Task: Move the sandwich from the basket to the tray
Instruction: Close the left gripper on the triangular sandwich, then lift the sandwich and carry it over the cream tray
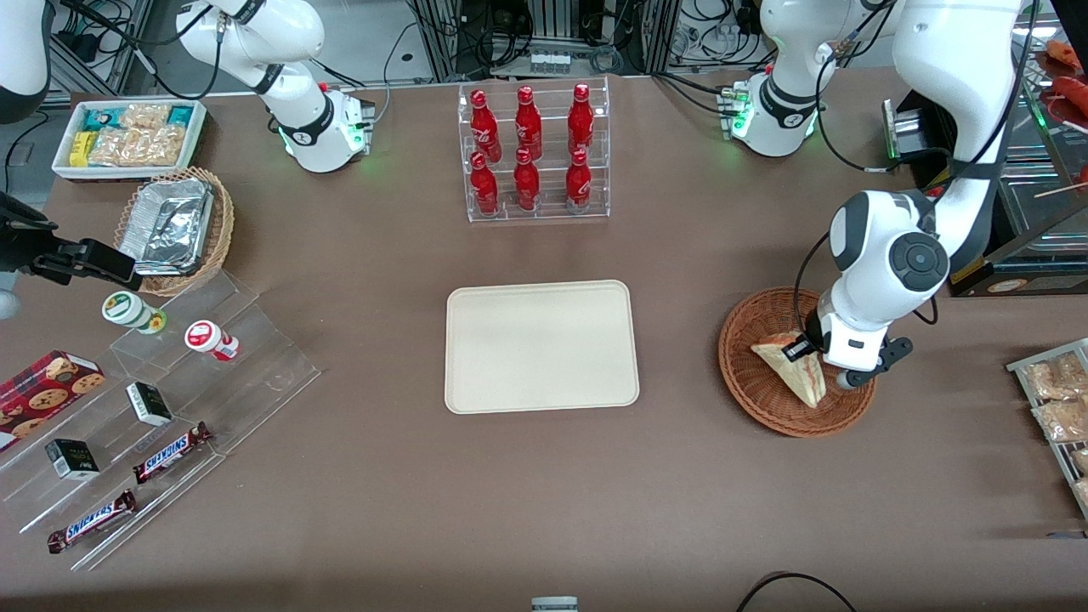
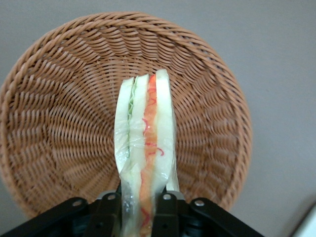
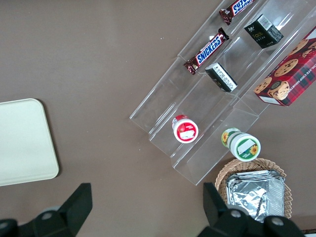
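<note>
Sandwich [image 2: 146,148] end hidden between gripper [image 2: 143,210] fingers [image 2: 167,215]

Sandwich [image 2: 146,148] pale white, orange-red-green filling; basket [image 2: 59,128] reddish-brown weave; tray [image 1: 541,346] cream-beige; pincer [image 2: 142,203] black.

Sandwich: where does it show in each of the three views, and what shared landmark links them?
Front view: the sandwich is held above the basket toward the working arm's end of the table, the tool on it.
Left wrist view: the sandwich stands edge-on, clamped in the tool, above the basket.
Right wrist view: not in it.
Shared landmark: the basket; the tray links front and right wrist views.
</note>
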Available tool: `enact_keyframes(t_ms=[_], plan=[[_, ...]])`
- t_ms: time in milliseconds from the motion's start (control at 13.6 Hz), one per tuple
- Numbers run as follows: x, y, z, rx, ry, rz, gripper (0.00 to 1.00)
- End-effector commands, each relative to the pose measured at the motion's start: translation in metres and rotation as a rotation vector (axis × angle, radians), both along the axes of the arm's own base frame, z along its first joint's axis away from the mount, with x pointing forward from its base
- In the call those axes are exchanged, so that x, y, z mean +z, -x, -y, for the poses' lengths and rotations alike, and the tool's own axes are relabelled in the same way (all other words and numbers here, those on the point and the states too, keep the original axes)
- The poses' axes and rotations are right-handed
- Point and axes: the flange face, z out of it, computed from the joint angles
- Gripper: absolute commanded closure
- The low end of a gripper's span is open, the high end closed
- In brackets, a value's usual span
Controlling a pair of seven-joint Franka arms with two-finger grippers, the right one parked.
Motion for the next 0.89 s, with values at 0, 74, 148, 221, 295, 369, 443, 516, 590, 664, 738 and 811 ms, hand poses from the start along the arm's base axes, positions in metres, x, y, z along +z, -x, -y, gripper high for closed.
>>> enact_keyframes(t_ms=[0,74,148,221,295,369,443,516,590,664,738,811], plan=[[0.077,-0.004,0.041,-0.089,-0.035,0.0,1.0],[0.101,-0.01,0.059,-0.117,-0.039,-0.011,1.0],[0.119,-0.01,0.081,-0.151,-0.042,-0.027,1.0],[0.137,-0.012,0.103,-0.18,-0.042,-0.032,1.0],[0.143,-0.01,0.132,-0.218,-0.041,-0.037,1.0],[0.141,-0.003,0.167,-0.265,-0.039,-0.035,1.0],[0.135,0.004,0.194,-0.275,-0.043,-0.036,1.0],[0.123,0.007,0.223,-0.285,-0.042,-0.042,1.0],[0.111,0.01,0.249,-0.31,-0.041,-0.05,1.0],[0.098,0.016,0.275,-0.348,-0.04,-0.06,1.0],[0.087,0.019,0.297,-0.377,-0.038,-0.061,1.0],[0.073,0.018,0.316,-0.399,-0.034,-0.059,1.0]])
